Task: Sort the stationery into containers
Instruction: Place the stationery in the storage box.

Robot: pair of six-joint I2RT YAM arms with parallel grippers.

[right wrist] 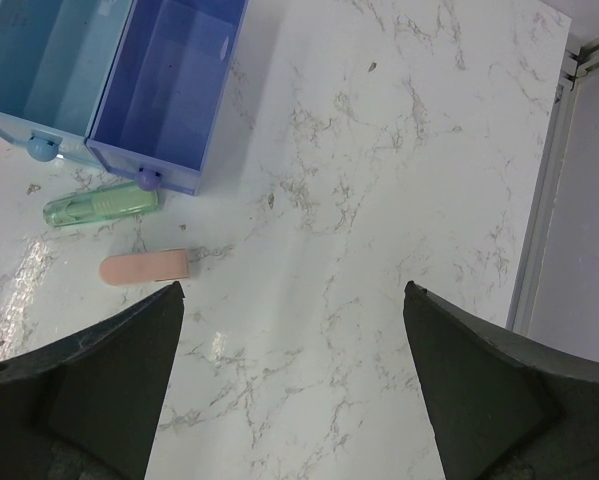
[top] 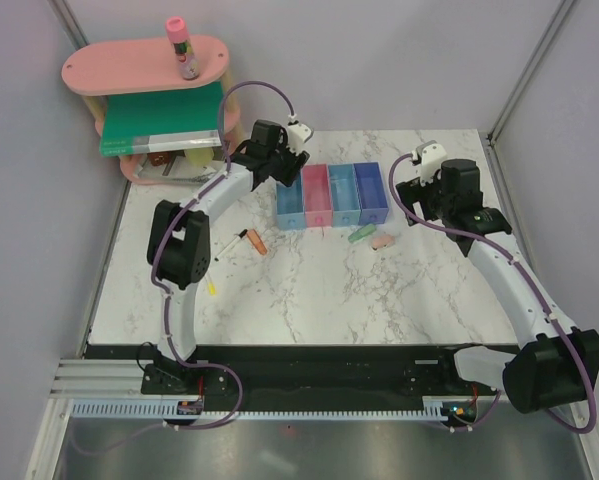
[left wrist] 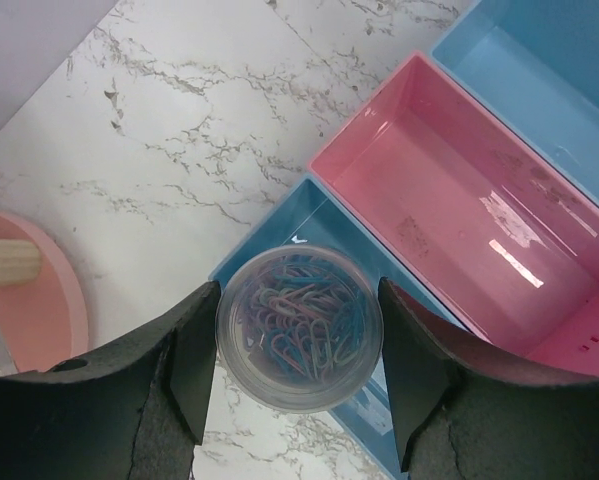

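My left gripper (left wrist: 297, 305) is shut on the clear round pot (left wrist: 299, 328) of coloured paper clips. It hangs over the far end of the first light blue bin (left wrist: 262, 236), beside the pink bin (left wrist: 459, 200). The four joined containers (top: 331, 195) sit mid-table. My right gripper (right wrist: 291, 290) stands open over bare marble, right of the darker blue bin (right wrist: 169, 90). A green piece (right wrist: 101, 207) and a pink eraser bit (right wrist: 144, 266) lie in front of the bins. The marker (top: 237, 243), the orange-tipped piece (top: 256, 243) and a yellow-tipped stick (top: 210, 287) lie to the left.
A pink oval two-tier shelf (top: 99, 72) stands at the back left. A pink-capped tube (top: 182, 48) stands on its top and a green flat book (top: 164, 118) lies under that. Grey walls close in both sides.
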